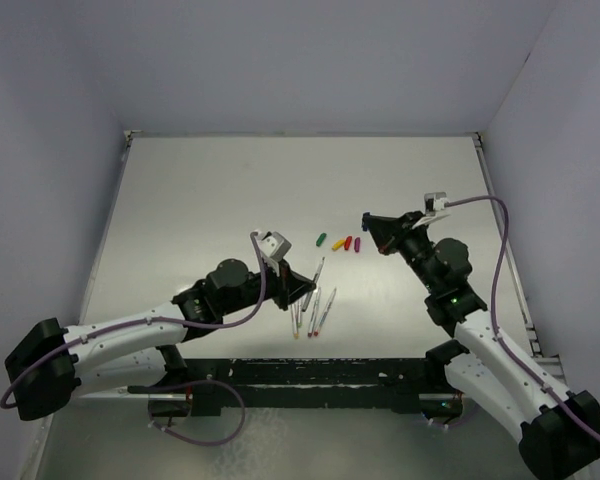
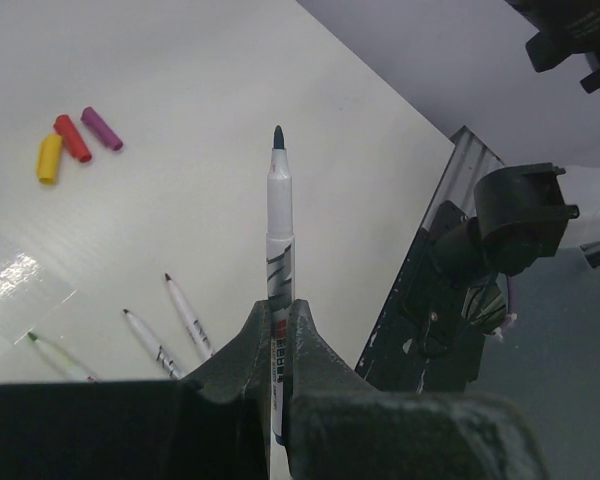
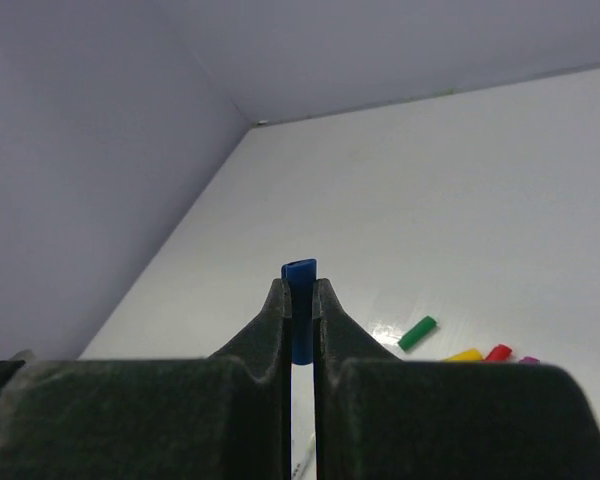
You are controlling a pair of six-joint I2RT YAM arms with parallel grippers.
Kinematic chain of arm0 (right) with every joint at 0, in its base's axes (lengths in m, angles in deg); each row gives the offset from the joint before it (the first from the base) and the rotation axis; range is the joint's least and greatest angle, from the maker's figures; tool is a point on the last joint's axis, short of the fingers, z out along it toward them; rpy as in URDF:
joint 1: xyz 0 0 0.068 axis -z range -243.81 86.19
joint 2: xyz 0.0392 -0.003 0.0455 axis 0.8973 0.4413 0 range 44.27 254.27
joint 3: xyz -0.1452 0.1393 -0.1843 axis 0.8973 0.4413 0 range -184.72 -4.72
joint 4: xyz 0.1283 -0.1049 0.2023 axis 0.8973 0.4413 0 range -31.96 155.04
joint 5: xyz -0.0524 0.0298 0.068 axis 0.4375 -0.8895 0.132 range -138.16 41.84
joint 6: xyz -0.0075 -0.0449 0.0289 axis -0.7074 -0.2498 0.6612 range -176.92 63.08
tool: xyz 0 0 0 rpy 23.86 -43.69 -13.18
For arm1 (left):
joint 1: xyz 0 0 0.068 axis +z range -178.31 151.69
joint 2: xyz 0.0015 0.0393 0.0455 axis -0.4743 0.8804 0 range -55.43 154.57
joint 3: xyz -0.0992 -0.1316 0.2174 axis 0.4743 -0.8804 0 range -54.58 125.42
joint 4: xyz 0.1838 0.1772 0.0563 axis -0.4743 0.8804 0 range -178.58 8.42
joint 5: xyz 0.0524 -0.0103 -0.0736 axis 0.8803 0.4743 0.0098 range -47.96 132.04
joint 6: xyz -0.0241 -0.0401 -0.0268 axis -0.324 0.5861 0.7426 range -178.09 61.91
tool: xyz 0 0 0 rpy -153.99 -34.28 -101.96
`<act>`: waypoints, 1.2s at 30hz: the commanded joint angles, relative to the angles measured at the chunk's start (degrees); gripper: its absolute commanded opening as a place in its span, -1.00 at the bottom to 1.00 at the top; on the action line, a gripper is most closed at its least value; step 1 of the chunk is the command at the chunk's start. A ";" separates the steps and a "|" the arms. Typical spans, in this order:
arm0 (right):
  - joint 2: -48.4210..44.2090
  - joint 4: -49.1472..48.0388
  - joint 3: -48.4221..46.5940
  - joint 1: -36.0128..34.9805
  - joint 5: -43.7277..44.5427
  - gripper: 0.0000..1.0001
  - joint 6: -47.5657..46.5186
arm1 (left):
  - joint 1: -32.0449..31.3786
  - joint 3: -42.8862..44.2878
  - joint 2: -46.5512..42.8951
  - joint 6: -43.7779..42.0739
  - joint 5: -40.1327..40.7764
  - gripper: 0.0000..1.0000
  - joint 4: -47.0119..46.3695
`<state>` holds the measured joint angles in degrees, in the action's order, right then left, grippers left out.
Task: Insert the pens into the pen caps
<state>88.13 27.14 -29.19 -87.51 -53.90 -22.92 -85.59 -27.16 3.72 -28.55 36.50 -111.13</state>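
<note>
My left gripper (image 2: 277, 306) is shut on a whitish pen (image 2: 278, 225) with a dark tip, which sticks out ahead of the fingers above the table. In the top view the left gripper (image 1: 306, 288) sits just left of the loose pens (image 1: 315, 312). Four pens (image 2: 188, 315) lie on the table below it. My right gripper (image 3: 299, 287) is shut on the blue cap (image 3: 299, 300), held above the table; in the top view the right gripper (image 1: 371, 223) is right of the caps. Green (image 1: 321, 239), yellow (image 1: 340, 243), red (image 1: 348, 243) and purple (image 1: 357, 243) caps lie in a row.
The white table (image 1: 200, 200) is walled on the left, back and right. A metal rail (image 1: 515, 290) runs along the right edge. The black arm mount (image 1: 310, 385) spans the near edge. The right arm's base (image 2: 510, 215) shows at the right of the left wrist view.
</note>
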 commanded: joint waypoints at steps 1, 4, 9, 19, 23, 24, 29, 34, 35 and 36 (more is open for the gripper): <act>0.85 -18.21 2.09 -0.29 -3.71 -1.00 6.53 | -2.38 2.51 3.74 1.05 1.34 -1.00 -11.12; 2.32 -23.85 3.57 -0.29 -5.75 -1.00 8.60 | -2.57 3.71 5.89 1.05 1.40 -1.00 -12.92; 3.82 -27.95 4.65 -0.29 -8.39 -1.00 10.35 | -2.57 4.98 7.80 -0.31 2.09 -1.00 -15.08; 4.75 -29.99 6.08 -0.37 -13.24 -1.00 11.43 | -2.57 7.84 12.06 -1.81 3.81 -1.00 -16.56; 4.87 -32.30 6.76 -0.35 -13.77 -1.00 12.36 | -2.57 8.35 13.13 -1.87 4.54 -1.00 -17.29; 4.92 -32.71 6.74 -0.30 -13.84 -1.00 12.59 | -2.56 8.35 13.23 -1.86 4.83 -1.00 -17.51; 6.14 -35.63 7.43 -0.37 -14.04 -1.00 13.85 | -2.58 8.61 13.25 -1.94 5.54 -1.00 -18.04; 7.94 -38.91 8.40 -0.47 -14.30 -1.00 15.35 | -2.58 8.94 13.28 -2.11 5.72 -1.00 -18.29; 8.17 -39.63 8.57 -0.44 -14.28 -1.00 15.56 | -2.58 8.96 13.34 -2.12 5.72 -1.00 -18.35; 8.39 -40.25 8.72 -0.51 -14.30 -1.00 15.81 | -2.53 9.04 13.31 -2.12 5.79 -1.00 -18.33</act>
<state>95.86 -5.86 -20.91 -87.60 -67.21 -8.76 -88.02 -20.90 17.21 -29.40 41.49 -125.46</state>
